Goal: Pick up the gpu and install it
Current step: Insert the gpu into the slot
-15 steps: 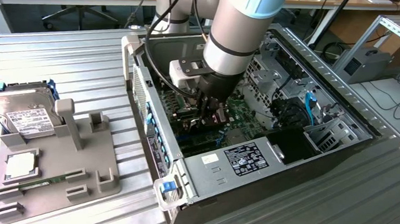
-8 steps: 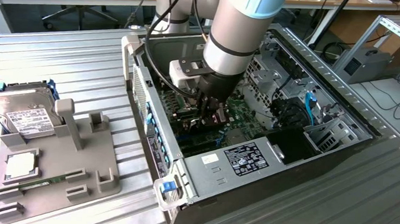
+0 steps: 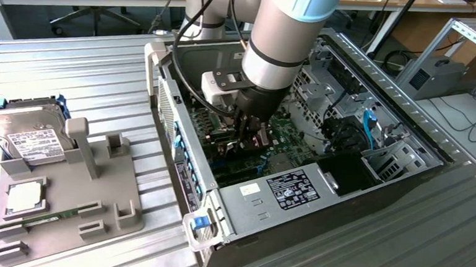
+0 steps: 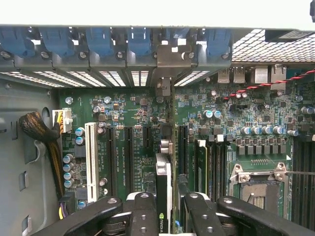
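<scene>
Gripping with the partly open gripper (image 4: 165,202) the gpu (image 4: 163,169) by its two faces, on edge just above the motherboard (image 4: 129,112), long axis parallel to motherboard's black expansion slots (image 4: 127,153), far end pointing toward blue latches (image 4: 100,40) beyond motherboard.

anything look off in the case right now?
Nothing stands out. The gripper holds the gpu on edge, parallel to the motherboard slots, not visibly tilted. No loose parts or damage show in the case.
</scene>
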